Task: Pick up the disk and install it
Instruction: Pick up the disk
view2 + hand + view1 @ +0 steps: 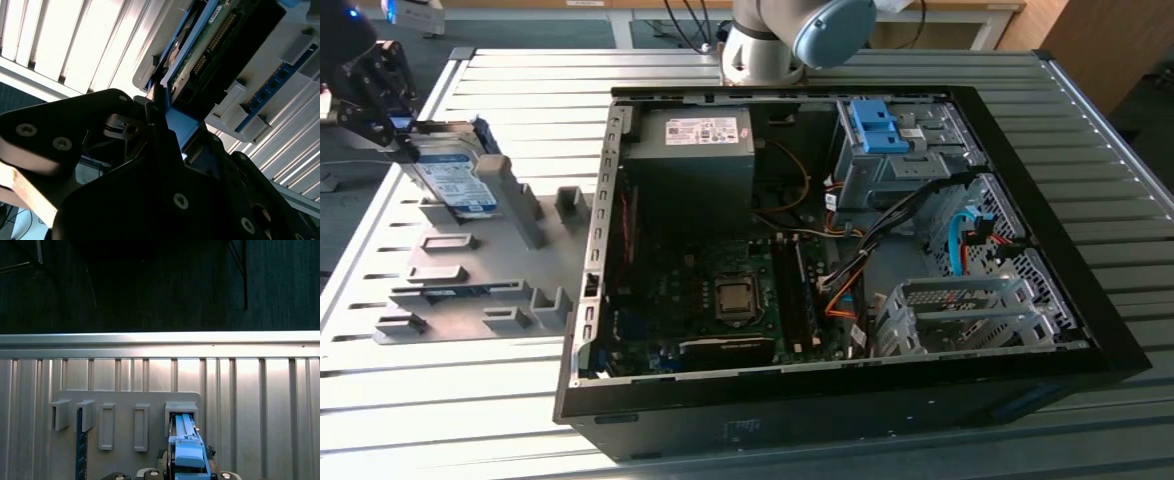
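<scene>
Claw (400,132) seems to be letting go of the disk (456,182) at the rack (494,265), nine o'clock of the case (854,410); release stage, likely needing a straight withdrawal.

Bright, even light; glare on table (75,45).

The disk (454,180) stands on edge right at the gripper (387,120), in an end slot of the fixture plate (480,270); the plate lies on the slatted table (414,420) beneath the tool; the open computer case (854,410) lies on that table well apart from the tool, toward the exterior view's right; inside it the power-supply box (700,160) is nearer the tool, and the drive cage (894,150) lies beyond it.
</scene>
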Tool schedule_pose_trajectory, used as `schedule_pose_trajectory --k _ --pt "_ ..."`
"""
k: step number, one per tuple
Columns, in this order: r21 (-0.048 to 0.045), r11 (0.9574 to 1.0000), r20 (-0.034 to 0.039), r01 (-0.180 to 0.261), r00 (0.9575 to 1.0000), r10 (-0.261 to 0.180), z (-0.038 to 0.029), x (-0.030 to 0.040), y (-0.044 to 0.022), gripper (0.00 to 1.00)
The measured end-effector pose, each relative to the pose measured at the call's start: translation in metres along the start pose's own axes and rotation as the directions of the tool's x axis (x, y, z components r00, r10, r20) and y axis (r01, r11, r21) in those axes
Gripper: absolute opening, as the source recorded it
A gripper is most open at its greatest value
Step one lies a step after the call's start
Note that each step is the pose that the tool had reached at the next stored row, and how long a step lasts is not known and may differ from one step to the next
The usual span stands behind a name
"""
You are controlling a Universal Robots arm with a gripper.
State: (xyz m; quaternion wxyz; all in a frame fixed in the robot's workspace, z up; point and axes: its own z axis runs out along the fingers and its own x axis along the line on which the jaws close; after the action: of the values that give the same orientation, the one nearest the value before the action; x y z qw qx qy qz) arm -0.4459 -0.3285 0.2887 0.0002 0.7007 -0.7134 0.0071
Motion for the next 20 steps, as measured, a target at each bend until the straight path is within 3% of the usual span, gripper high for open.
schedule_pose_trajectory --k 9,20 --pt "0.0001 1.0 0.0 -0.007 1.0 0.007 -0.0002 0.0 0.0 0.37" --pt "-0.0001 1.0 -0.0001 -0.007 1.0 0.007 -0.0078 0.0001 -0.0001 0.37"
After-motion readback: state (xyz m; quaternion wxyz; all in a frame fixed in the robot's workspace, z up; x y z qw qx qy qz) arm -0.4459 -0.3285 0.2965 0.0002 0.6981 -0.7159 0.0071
